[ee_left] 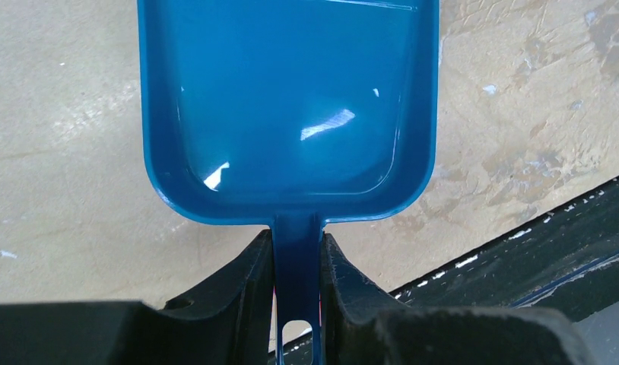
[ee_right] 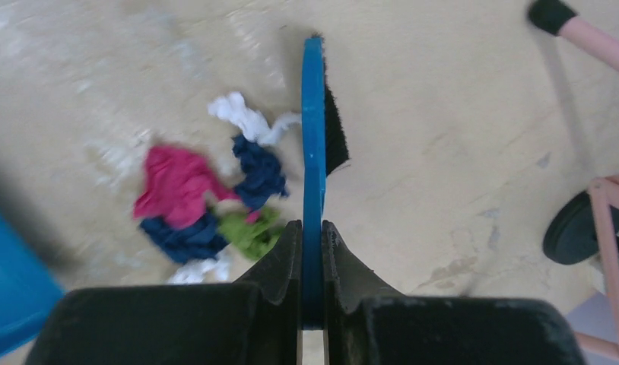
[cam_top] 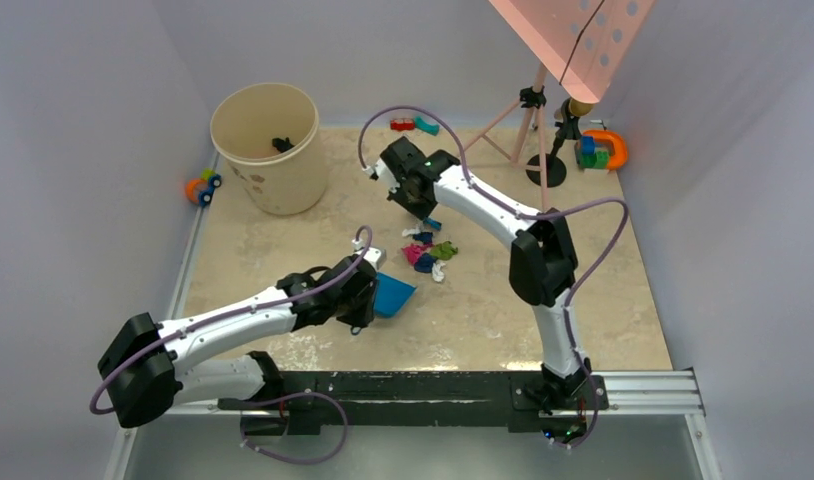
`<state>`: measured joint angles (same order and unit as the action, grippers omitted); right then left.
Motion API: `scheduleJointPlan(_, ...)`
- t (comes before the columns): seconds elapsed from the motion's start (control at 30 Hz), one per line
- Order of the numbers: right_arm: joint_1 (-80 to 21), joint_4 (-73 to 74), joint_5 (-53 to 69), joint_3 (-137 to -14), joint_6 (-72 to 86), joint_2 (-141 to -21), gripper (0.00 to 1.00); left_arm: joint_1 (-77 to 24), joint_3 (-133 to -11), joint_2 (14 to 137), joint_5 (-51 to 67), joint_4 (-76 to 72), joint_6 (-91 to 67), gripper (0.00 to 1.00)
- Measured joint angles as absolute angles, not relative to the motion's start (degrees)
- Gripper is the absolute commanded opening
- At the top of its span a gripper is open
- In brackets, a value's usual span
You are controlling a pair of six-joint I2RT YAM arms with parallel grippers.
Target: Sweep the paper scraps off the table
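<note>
Your left hand (ee_left: 297, 245) is clenched on the thin handle of a glossy blue plastic dustpan (ee_left: 291, 114). Your right hand (ee_right: 312, 232) grips a flat blue brush (ee_right: 314, 129) with black bristles. The crumpled paper scraps (ee_right: 207, 198), blurred, lie on the mottled beige desk (ee_right: 443, 152) just beside the brush, between both hands.

no legible text, no labels, no brands, no numbers
</note>
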<state>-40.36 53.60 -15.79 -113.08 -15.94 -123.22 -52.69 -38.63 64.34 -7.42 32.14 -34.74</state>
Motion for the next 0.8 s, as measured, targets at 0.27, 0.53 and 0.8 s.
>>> scheduleJointPlan(0.27,-41.1,54.7,-12.2,-104.5,-12.4,-106.0,0.0,-52.7,-38.6,67.9,-5.9,28.3,-31.8,0.0)
scheduleJointPlan(0.53,-38.2,56.3,-21.7,-99.5,-6.7,-101.4,0.0,-52.7,-39.4,73.2,-5.0,26.1,-27.9,0.0)
scheduleJointPlan(0.8,-37.8,57.1,-17.8,-94.1,-4.5,-111.1,0.0,-52.7,-43.9,78.7,-4.9,25.9,-25.7,0.0)
